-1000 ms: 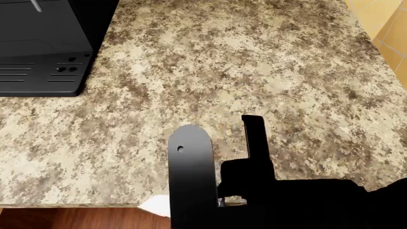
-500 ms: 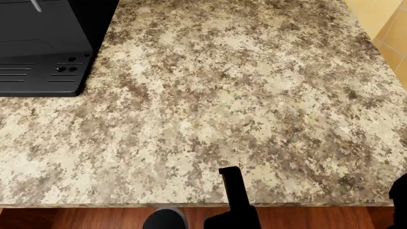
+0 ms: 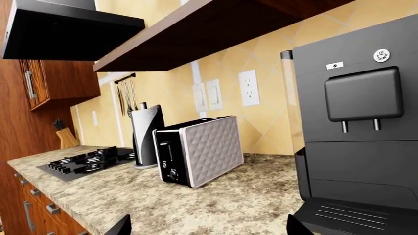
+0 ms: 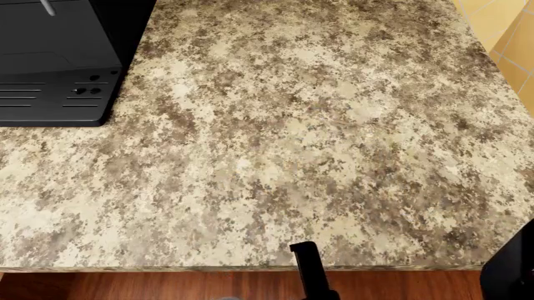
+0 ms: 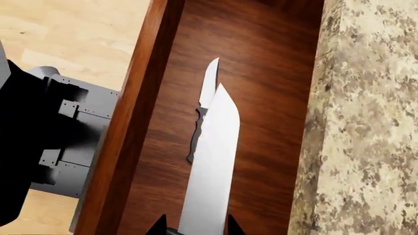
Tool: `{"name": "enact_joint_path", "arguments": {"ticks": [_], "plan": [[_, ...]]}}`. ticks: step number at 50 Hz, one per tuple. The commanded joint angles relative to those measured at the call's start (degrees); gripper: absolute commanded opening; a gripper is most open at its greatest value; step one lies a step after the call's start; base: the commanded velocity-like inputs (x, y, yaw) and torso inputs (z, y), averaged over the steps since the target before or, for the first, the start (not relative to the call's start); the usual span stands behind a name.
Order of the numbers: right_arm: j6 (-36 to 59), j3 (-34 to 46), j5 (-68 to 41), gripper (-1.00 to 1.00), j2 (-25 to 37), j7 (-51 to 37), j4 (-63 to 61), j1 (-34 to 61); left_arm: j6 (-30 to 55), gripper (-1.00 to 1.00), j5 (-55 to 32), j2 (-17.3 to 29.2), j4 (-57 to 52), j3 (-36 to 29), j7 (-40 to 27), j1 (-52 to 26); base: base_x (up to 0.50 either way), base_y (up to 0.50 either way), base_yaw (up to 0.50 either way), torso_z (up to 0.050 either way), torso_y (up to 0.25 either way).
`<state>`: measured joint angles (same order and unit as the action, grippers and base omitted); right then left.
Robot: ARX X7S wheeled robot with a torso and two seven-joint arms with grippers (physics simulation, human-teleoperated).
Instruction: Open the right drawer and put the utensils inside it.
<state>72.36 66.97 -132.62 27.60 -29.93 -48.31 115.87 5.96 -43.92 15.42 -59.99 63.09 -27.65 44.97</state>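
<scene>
While the right gripper (image 5: 196, 230) clamps one knife (image 5: 210, 171) over the open drawer (image 5: 216, 58), second knife (image 5: 201, 117) lies flat inside. Left gripper (image 3: 205, 230): fingertips apart, nothing between, near coffee machine (image 3: 356, 137).

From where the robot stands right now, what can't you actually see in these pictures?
- Held knife: right wrist view; handle cut off by the frame edge.
- Knife in the right drawer: partly hidden behind the held blade.
- Right gripper: only fingertips show.
- Left gripper: only tips show.
- Right drawer: its front is seen only from above.
</scene>
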Motion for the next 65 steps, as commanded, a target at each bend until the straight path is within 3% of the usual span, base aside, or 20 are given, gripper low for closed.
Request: {"name": "enact_joint_path", "arguments": {"ticks": [1,26,27,48,58,65], "plan": [[-1.0,0.3,-0.1,-1.00,-0.6,-0.4,-1.0,-0.5,0.0,1.00,0.0,0.0,0.0,0.0,0.0,0.0,0.00,0.00,0.00,0.000,0.000],[-0.9,-0.4,-0.7,-1.00,0.3,1.0,-0.5,-0.8,-0.1,1.00,-0.1,-0.3,0.0,0.2,0.3,0.0,0.00,0.00,0.00,0.000,0.000],[-1.0,-0.3,-0.8,1.00,0.3,0.8,-0.5,-0.7,-0.1,1.00,0.0,-0.3,0.0,0.2,0.3,0.0,0.00,0.00,0.00,0.000,0.000],[-2.2,0.6,-1.9,1.00,-0.1,-0.8,-1.3,0.4,-0.1,1.00,-0.1,-0.2,0.0,0.4,0.3,0.0,0.00,0.00,0.00,0.000,0.000],[-1.7,-4.1,-2.6,1.00,1.8,-0.6,1.3,6.5,-0.2,1.00,-0.3,-0.3,0.0,0.5,0.3,0.0,0.00,0.00,0.00,0.000,0.000],[0.2,-8.1,4.4,1.00,4.6,-1.6,6.0,7.7,-0.2,1.00,-0.3,-0.1,0.0,0.5,0.2,0.0,0.00,0.00,0.00,0.000,0.000]]}}
